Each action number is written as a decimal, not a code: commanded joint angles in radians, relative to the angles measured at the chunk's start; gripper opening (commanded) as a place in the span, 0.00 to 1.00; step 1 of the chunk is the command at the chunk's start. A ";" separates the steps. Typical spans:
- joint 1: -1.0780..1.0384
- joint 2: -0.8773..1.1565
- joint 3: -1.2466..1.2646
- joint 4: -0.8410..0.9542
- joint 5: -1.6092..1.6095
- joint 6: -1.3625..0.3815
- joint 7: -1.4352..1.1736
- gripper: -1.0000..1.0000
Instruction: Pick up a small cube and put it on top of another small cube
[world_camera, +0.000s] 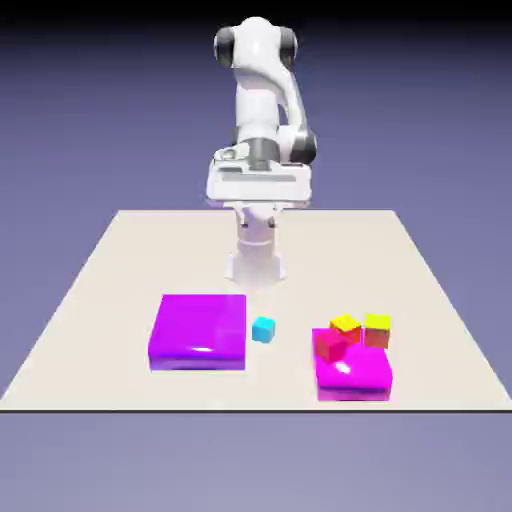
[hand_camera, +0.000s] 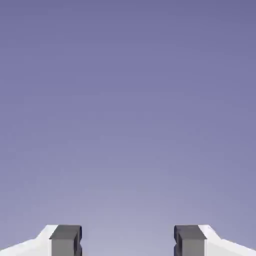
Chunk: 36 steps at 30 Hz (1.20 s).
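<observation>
A small cyan cube (world_camera: 264, 329) lies on the table just right of a large flat magenta block (world_camera: 199, 331). Further to the exterior view's right, two small yellow-topped cubes (world_camera: 345, 325) (world_camera: 377, 328) sit close together behind a red cube (world_camera: 332, 345). My gripper (world_camera: 259, 190) hangs high above the table's far part, well away from every cube. In the hand view its grey fingertips (hand_camera: 65, 240) stand wide apart with nothing between them; the gripper (hand_camera: 127, 240) is open and faces only the plain backdrop.
A smaller magenta block (world_camera: 353, 375) lies near the table's front edge, touching the red cube. The beige table (world_camera: 120, 270) ends close in front of both magenta blocks. The robot's base (world_camera: 256, 262) stands behind the cyan cube.
</observation>
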 joint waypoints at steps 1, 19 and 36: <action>0.015 0.036 0.003 0.010 -0.028 -0.042 -0.010 0.50; 0.282 0.689 0.048 0.183 -0.528 -0.797 -0.182 0.50; 0.394 0.673 0.144 0.247 -0.497 -0.808 -0.327 0.00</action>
